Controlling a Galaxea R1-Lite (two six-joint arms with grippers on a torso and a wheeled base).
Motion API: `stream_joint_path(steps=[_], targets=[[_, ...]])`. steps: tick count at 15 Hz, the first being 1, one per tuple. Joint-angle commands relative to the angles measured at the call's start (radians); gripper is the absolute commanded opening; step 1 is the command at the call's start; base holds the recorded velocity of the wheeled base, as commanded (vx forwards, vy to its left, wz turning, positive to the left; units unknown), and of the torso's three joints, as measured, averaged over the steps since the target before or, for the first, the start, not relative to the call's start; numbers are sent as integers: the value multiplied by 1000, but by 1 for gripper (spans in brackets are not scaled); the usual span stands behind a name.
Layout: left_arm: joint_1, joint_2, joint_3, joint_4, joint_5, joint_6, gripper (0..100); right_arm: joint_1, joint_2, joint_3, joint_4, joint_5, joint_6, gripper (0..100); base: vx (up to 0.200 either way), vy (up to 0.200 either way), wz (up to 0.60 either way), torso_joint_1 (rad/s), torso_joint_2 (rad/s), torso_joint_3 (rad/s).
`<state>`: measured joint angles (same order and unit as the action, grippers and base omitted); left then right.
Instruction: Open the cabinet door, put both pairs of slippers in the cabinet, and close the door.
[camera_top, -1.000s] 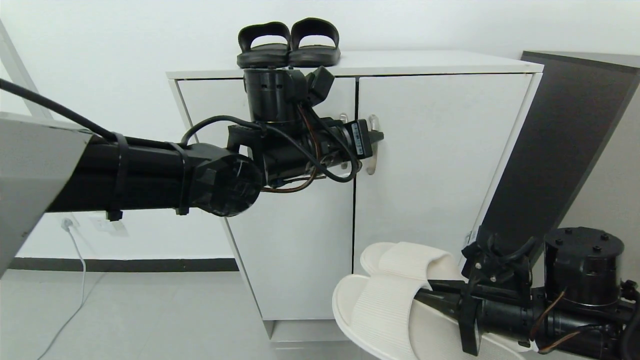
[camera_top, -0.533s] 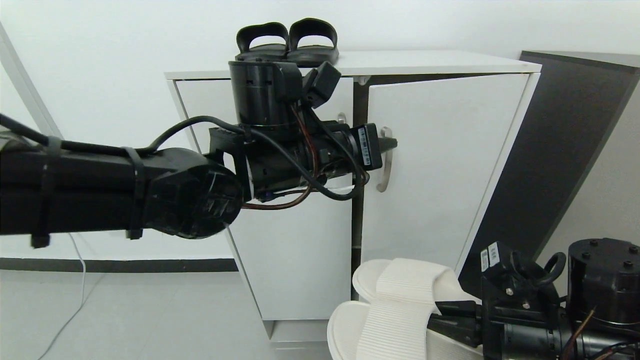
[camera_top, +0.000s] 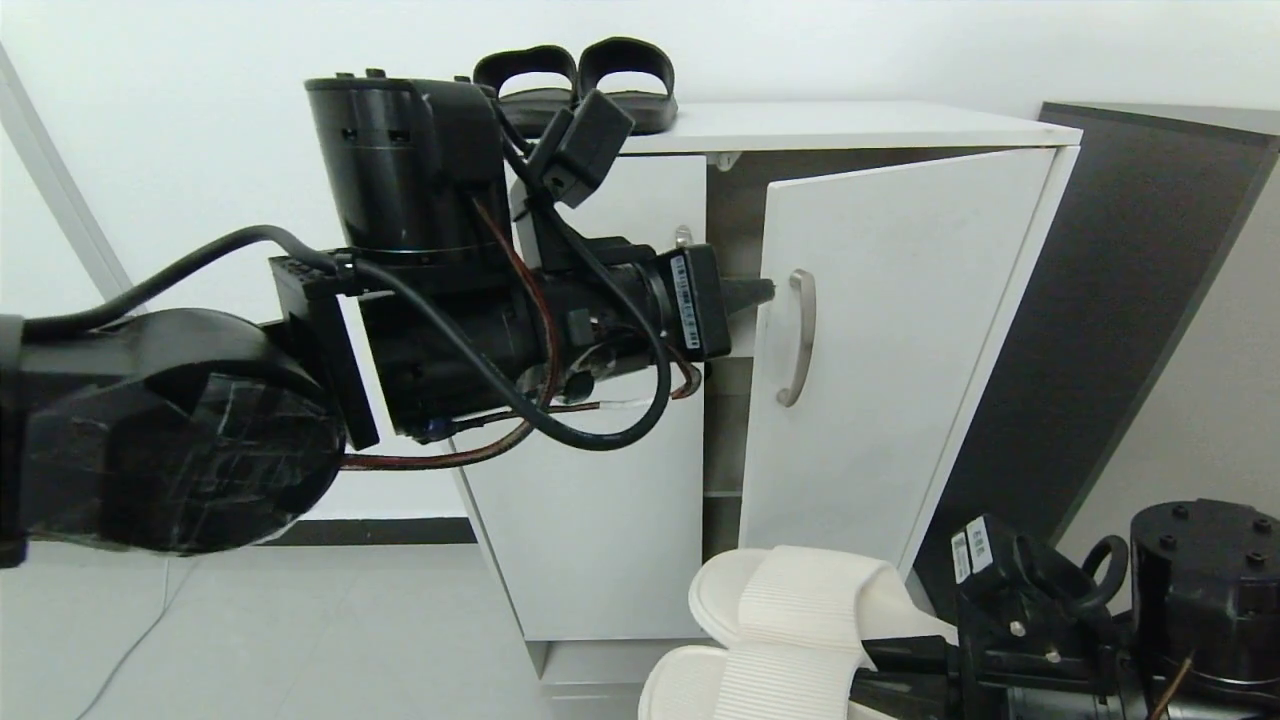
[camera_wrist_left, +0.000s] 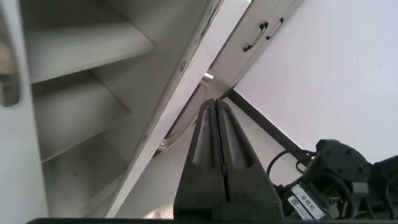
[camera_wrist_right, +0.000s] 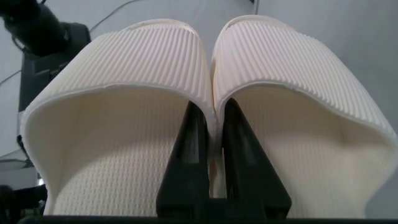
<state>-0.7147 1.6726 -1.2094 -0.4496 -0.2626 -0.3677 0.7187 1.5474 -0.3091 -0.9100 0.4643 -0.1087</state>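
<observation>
White slippers (camera_wrist_right: 143, 68) sit clamped between right fingers (camera_wrist_right: 186, 162); left fingers (camera_wrist_left: 208, 155), pressed together, near cabinet door (camera_top: 880, 330)

Premises present as a bare indoor test room set up like a home entryway. Evidence: a plain white wall (camera_top: 200, 100) meets a smooth grey floor (camera_top: 250, 630) at a dark skirting strip (camera_top: 400, 530), seen at 7 o'clock of a white two-door cabinet (camera_top: 590, 520). A pair of black slippers (camera_top: 580, 80) sits at 12 o'clock on the cabinet top, white shelves (camera_wrist_left: 81, 43) show inside it, and a dark grey panel (camera_top: 1130, 300) stands at 3 o'clock.
</observation>
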Motion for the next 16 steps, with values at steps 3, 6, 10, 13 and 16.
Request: stream_joint_path(steps=[3,6,10,13,16], targets=[[66,33,-33,0,-7,-4,0,31,0,4,23,-1,0,0,0,0,0,0,0,0],[75,142,-141,-1,-6,-8,0,47,0,5,36,-3,0,0,0,0,0,0,0,0],[75,251,-226,-107,-6,-54,0,48,11,5,36,-6,0,0,0,0,0,0,0,0],[75,259,-230,-116,0,-100,0,50,20,15,36,-6,-3,0,-67,0,0,1,2,1],[73,254,-216,-133,5,-103,0,64,19,25,36,-6,-3,0,-200,0,0,1,2,2]])
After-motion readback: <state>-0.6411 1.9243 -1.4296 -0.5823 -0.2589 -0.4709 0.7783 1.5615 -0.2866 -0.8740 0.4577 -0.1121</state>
